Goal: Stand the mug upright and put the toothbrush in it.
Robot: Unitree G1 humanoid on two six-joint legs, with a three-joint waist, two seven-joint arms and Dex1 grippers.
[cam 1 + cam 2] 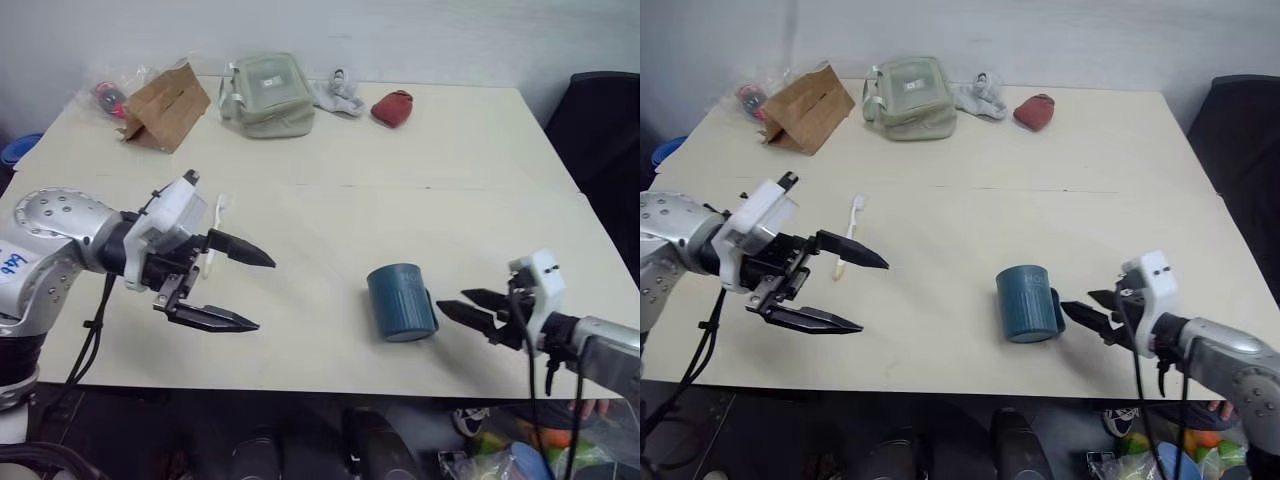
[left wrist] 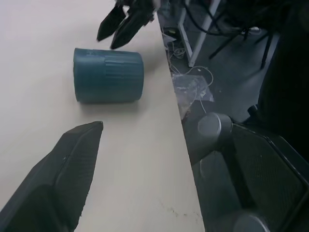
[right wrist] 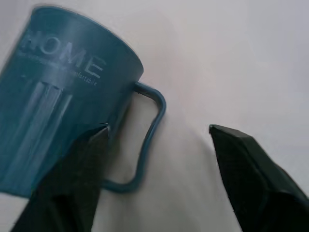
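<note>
The dark teal mug (image 1: pixel 400 300) lies on its side near the table's front edge, its handle (image 3: pixel 147 140) turned toward my right gripper (image 1: pixel 468 307). That gripper is open, level with the mug, and in the right wrist view the handle lies between its two fingers, one finger (image 3: pixel 72 179) close along the mug's wall. The white toothbrush (image 1: pixel 848 236) lies flat on the table to the left, just behind my left gripper (image 1: pixel 263 292). The left gripper hangs above the table, wide open and holding nothing, pointing toward the mug (image 2: pixel 108 75).
Along the far edge of the table (image 1: pixel 330 215) sit a brown paper bag (image 1: pixel 165 105), a pale green pouch (image 1: pixel 265 95), a white cloth (image 1: pixel 340 95) and a small red object (image 1: pixel 392 108). A black chair (image 1: pixel 605 130) stands at the right.
</note>
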